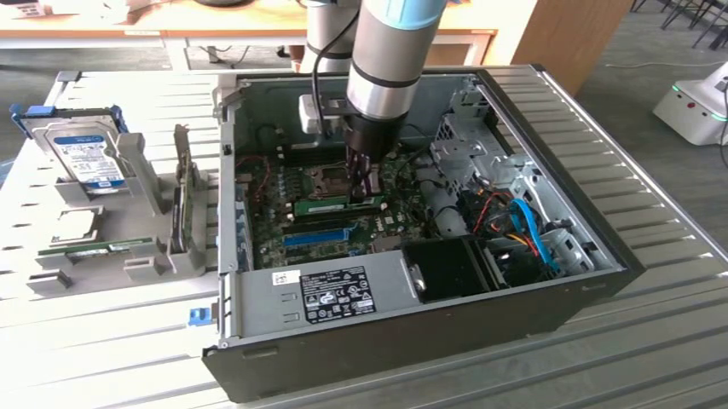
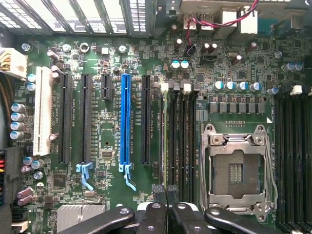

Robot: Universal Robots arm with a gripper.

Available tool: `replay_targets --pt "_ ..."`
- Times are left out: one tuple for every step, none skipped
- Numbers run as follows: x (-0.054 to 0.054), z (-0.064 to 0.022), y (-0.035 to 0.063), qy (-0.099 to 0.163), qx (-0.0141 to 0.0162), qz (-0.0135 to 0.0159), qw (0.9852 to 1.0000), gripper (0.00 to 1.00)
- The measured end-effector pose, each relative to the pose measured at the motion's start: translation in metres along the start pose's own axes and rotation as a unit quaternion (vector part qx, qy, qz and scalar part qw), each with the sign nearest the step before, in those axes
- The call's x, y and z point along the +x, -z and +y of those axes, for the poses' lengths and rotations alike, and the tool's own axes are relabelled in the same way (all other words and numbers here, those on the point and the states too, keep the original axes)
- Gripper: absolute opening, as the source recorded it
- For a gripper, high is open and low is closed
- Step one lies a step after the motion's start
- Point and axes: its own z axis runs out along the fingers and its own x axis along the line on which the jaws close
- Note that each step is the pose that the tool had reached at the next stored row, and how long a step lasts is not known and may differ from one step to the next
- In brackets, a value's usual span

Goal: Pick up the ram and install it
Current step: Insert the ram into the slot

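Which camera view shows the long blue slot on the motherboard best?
The wrist view: the blue slot runs whole, seen straight on. The exterior view shows it small and slanted inside the case.

Gripper (image 1: 366, 194) inside open PC case (image 1: 523, 317), fingers together, tip by green ram (image 1: 330, 205) on mobo (image 1: 268, 227).

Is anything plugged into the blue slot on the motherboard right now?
No, the blue slot stands empty along its whole length in the wrist view.
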Motion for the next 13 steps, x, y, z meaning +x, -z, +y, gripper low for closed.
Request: replay_targets --pt "0.0 0.0 0.0 0.0 -0.0001 0.0001 1.0 0.12" --pt "0.0 0.0 0.0 0.0 -0.0001 0.0002 1.0 0.12" --pt "0.0 0.0 -0.0002 0.0 -0.0001 0.0001 1.0 0.12" --pt "0.0 -0.0006 -0.0002 0.0 -0.0001 0.0001 1.0 0.12" --pt "0.0 -0.0006 -0.0002 0.0 -0.0001 0.0001 1.0 0.12" --pt "0.0 -0.0007 -0.0002 0.0 -0.0001 0.0001 1.0 0.12" --pt "0.0 -0.0007 -0.0003 0.0 -0.0001 0.0002 1.0 0.12" --pt "0.0 -0.0007 -0.0005 0.0 -0.0001 0.0001 1.0 0.12" --pt "0.0 -0.0007 -0.0007 0.0 0.0 0.0001 1.0 0.12" --pt "0.0001 -0.0007 -0.0009 0.0 -0.0001 0.0001 1.0 0.12" --pt "0.0001 -0.0007 -0.0011 0.0 -0.0001 0.0001 1.0 0.12" --pt "0.0001 -0.0007 -0.0012 0.0 -0.0001 0.0001 1.0 0.12" --pt "0.0001 -0.0007 -0.0014 0.0 -0.0001 0.0001 1.0 0.12"
